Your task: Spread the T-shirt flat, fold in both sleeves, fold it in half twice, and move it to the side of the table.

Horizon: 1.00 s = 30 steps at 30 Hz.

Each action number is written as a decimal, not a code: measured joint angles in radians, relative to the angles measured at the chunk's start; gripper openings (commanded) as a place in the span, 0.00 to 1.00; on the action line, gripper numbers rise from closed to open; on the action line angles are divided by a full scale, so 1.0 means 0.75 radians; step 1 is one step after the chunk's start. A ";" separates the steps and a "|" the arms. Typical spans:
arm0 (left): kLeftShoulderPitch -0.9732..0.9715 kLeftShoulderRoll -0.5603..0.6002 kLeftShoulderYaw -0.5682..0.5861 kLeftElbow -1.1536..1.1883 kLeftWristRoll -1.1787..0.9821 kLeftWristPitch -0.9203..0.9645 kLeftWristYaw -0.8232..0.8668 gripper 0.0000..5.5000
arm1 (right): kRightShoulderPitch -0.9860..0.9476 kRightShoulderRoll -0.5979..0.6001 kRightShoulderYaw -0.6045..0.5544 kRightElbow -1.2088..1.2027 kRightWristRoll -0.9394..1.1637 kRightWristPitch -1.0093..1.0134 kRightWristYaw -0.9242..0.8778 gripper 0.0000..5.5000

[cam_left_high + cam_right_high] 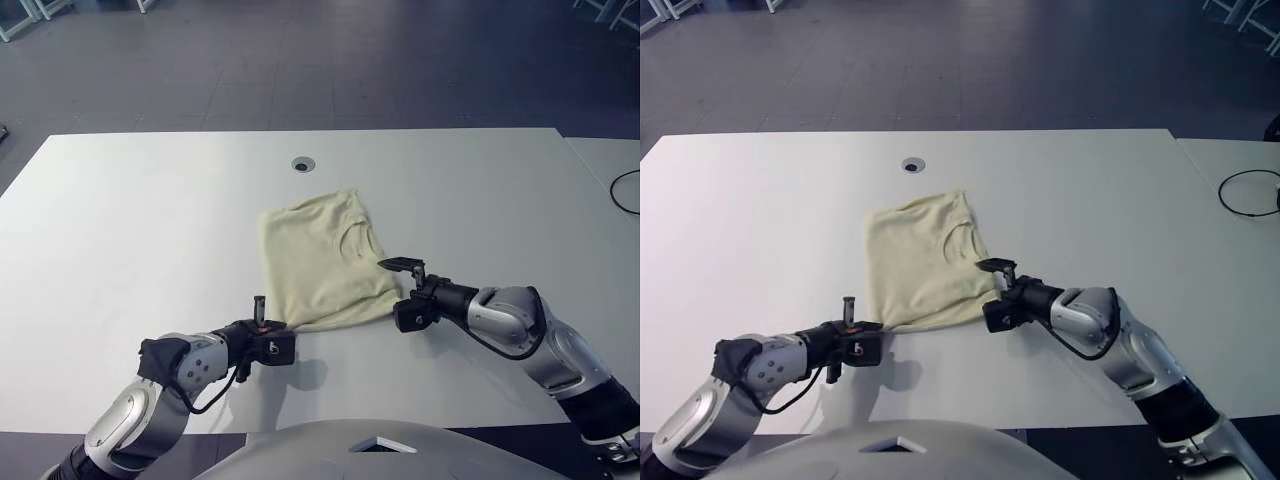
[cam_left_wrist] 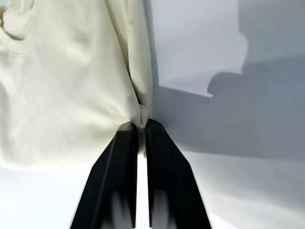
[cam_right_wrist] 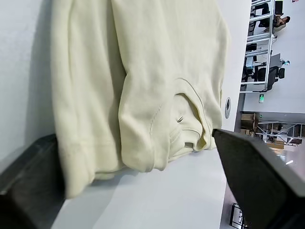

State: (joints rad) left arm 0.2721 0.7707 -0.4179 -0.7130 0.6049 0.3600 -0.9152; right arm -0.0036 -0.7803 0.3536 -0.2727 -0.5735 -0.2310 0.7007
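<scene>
A pale yellow T-shirt (image 1: pixel 320 255) lies folded into a rough rectangle in the middle of the white table (image 1: pixel 130 220), its collar toward the right edge of the fold. My left gripper (image 1: pixel 288 330) sits at the shirt's near left corner, shut on a pinch of the fabric (image 2: pixel 140 112). My right gripper (image 1: pixel 405 292) is at the near right corner, open, with one finger (image 1: pixel 403 263) raised above the cloth and the other low by the table. In the right wrist view the shirt's folded edge (image 3: pixel 143 71) lies between the spread fingers (image 3: pixel 257 176).
A round cable hole (image 1: pixel 302 164) sits in the table just beyond the shirt. A black cable (image 1: pixel 1250 190) lies on the neighbouring table at far right. Bare tabletop stretches to both sides, and the front edge runs close under both arms.
</scene>
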 measured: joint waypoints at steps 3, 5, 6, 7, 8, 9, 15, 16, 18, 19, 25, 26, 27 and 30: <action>0.002 0.024 0.010 -0.003 -0.018 -0.018 -0.015 0.01 | -0.004 0.000 0.004 0.018 -0.005 -0.007 -0.002 0.67; 0.007 0.040 0.016 -0.004 -0.027 -0.032 -0.019 0.01 | -0.002 0.000 0.007 0.019 -0.006 -0.011 -0.001 0.60; 0.009 0.041 0.019 -0.004 -0.029 -0.038 -0.019 0.01 | 0.001 0.000 0.009 0.018 -0.008 -0.012 0.000 0.57; 0.011 0.044 0.021 -0.003 -0.031 -0.042 -0.019 0.01 | 0.004 0.000 0.011 0.018 -0.011 -0.013 0.000 0.54; 0.014 0.048 0.025 -0.002 -0.041 -0.046 -0.019 0.01 | 0.011 -0.001 0.011 0.016 -0.013 -0.015 0.000 0.52; 0.016 0.048 0.027 -0.001 -0.045 -0.050 -0.019 0.01 | 0.015 -0.001 0.011 0.015 -0.013 -0.015 0.000 0.49; 0.021 0.060 0.050 0.034 -0.077 -0.115 -0.012 0.01 | 0.045 -0.002 0.013 0.008 -0.016 -0.012 0.006 0.30; 0.022 0.065 0.054 0.043 -0.080 -0.135 -0.008 0.01 | 0.051 -0.002 0.013 0.007 -0.017 -0.011 0.007 0.27; 0.024 0.079 0.061 0.056 -0.090 -0.171 0.000 0.01 | 0.060 -0.002 0.013 0.005 -0.017 -0.011 0.007 0.21; 0.027 0.087 0.068 0.065 -0.105 -0.191 0.007 0.01 | 0.064 -0.003 0.013 0.005 -0.017 -0.011 0.009 0.18; 0.039 0.100 0.100 0.108 -0.160 -0.269 0.028 0.01 | 0.076 -0.002 0.013 -0.001 -0.029 -0.001 0.030 0.02; 0.041 0.101 0.102 0.112 -0.163 -0.277 0.029 0.01 | 0.076 -0.002 0.013 -0.005 -0.032 0.002 0.040 0.00; 0.041 0.101 0.104 0.118 -0.173 -0.281 0.032 0.01 | 0.076 -0.002 0.013 -0.009 -0.034 0.004 0.045 0.00; 0.041 0.102 0.120 0.146 -0.219 -0.311 0.035 0.01 | 0.077 -0.002 0.012 -0.048 -0.018 0.031 0.081 0.00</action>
State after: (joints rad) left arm 0.3026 0.8471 -0.3281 -0.6037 0.4404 0.1271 -0.8892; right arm 0.0543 -0.7818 0.3626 -0.3084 -0.5870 -0.2077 0.7616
